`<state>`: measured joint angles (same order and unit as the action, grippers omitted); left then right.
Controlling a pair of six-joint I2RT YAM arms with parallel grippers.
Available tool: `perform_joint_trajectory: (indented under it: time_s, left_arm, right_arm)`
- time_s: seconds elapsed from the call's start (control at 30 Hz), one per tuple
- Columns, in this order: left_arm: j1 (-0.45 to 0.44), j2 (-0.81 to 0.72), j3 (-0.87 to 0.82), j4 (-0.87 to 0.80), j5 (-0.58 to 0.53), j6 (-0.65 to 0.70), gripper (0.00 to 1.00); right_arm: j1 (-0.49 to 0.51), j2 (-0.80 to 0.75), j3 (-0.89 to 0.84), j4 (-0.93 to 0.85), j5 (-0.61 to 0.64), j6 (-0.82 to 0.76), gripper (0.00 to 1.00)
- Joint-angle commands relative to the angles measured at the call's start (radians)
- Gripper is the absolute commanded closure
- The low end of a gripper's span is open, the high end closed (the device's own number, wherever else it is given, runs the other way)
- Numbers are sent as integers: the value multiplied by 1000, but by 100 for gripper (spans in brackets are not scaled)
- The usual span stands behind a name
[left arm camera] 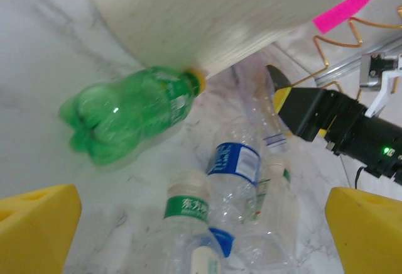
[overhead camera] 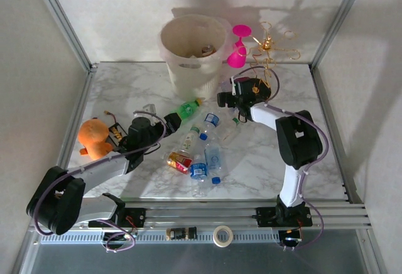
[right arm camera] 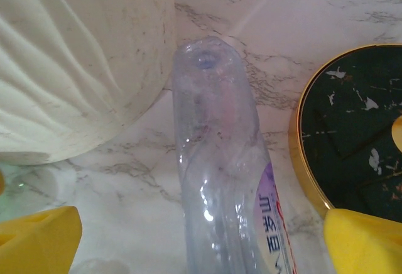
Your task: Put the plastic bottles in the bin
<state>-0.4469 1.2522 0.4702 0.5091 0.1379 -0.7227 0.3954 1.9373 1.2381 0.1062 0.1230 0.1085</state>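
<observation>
The cream bin stands at the back of the marble table. A green bottle lies at its foot, and several clear and red-labelled plastic bottles are scattered mid-table. My left gripper hovers open just left of the green bottle, its yellow pads wide apart over a blue-labelled bottle and a white-capped one. My right gripper is open beside the bin wall. A clear purple-labelled bottle lies between its pads, which stand clear of it.
An orange plush toy sits at the left by my left arm. A pink goblet and a gold wire stand are right of the bin; the stand's dark gold-rimmed base lies close to my right gripper. Frame posts border the table.
</observation>
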Motion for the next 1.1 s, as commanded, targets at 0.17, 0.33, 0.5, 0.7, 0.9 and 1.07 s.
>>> perform_joint_trajectory:
  time_s: [0.17,0.33,0.5,0.7,0.9,1.07]
  left_arm:
    - [-18,76,-34,108,-25,-88,0]
    - [-22,109,-53,162,-24,-116,0]
    - [-23,122,-45,168,-26,-116,0]
    - [-24,128,-41,169,-23,-109,1]
    - [-26,119,-30,149,-28,-90,2]
    - [-29,113,-28,145,-31,-77,3]
  right_arm:
    - [-8,123,140,-105,117,-82,1]
    - [-12,159,165,-111,106,-89,3]
    - [-12,193,184,-119,77,-93,8]
    - [-12,216,203,-135,54,-92,13]
    - [-12,216,197,-139,35,-90,29]
    - [-13,194,171,-134,22,-93,43]
